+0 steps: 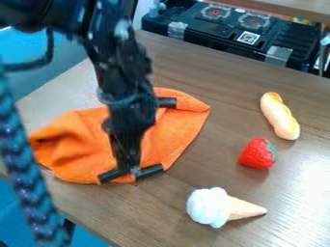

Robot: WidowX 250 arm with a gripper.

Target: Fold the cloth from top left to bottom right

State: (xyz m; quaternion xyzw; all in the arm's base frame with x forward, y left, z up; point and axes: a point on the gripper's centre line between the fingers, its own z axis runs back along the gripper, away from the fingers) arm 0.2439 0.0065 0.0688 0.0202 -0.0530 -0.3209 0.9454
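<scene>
The black gripper [133, 171] hangs from the arm at the upper left, with its lower end at the front edge of the orange cloth [177, 132]. The cloth lies on the brown table left of the middle, rumpled and bunched at its left side and flatter at its right. A rounded flap or raised fold shows along its upper right edge. The arm and gripper hide a strip down the middle of the cloth, so whether any cloth is held cannot be seen.
On the right of the table [283, 183] lie a bread-like toy [280, 116], a red strawberry [257, 154] and a toy ice cream cone [222, 207]. A black toy stove [232, 31] stands at the back. A dark braided cable [29, 178] crosses the left foreground.
</scene>
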